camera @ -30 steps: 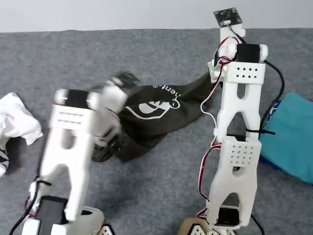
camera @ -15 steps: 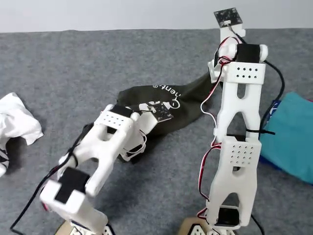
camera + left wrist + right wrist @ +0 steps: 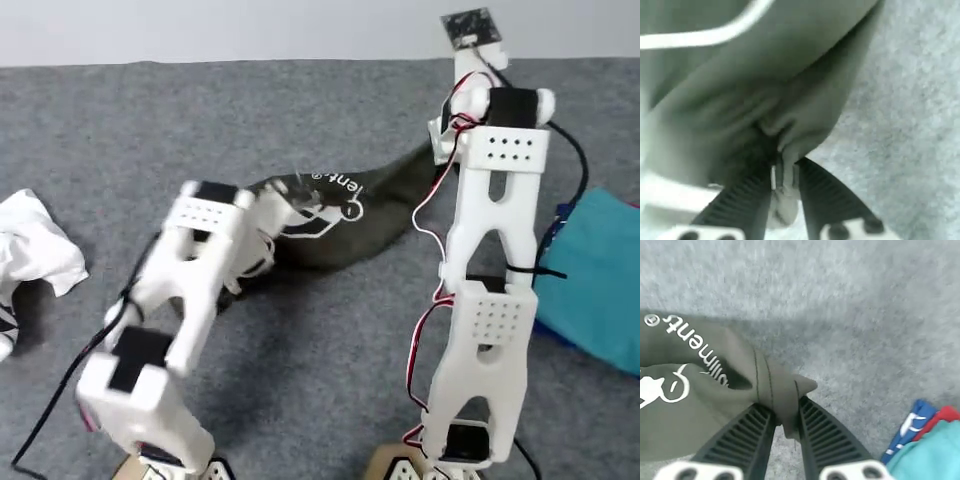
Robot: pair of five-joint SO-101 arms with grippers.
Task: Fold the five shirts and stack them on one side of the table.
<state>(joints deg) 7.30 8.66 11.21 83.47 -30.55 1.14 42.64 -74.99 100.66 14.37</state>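
A dark olive shirt (image 3: 335, 215) with white print lies stretched across the middle of the grey table. My left gripper (image 3: 782, 170) is shut on a bunched fold of the olive shirt (image 3: 765, 85) at its near-left end. At the far-right end my right gripper (image 3: 785, 422) is shut on a corner of the olive shirt (image 3: 705, 405). In the high view the left arm (image 3: 200, 260) covers that end of the cloth and the right arm (image 3: 495, 200) stands over the other end.
A crumpled white shirt (image 3: 30, 250) lies at the left edge. A teal shirt (image 3: 600, 280) rests at the right edge, with blue and red cloth (image 3: 920, 427) beside it. Grey felt table (image 3: 150, 130) lies bare at the back.
The left arm swung from the left over the shirt's near-left end, and its gripper has come down and closed on that end. The right arm has barely moved.
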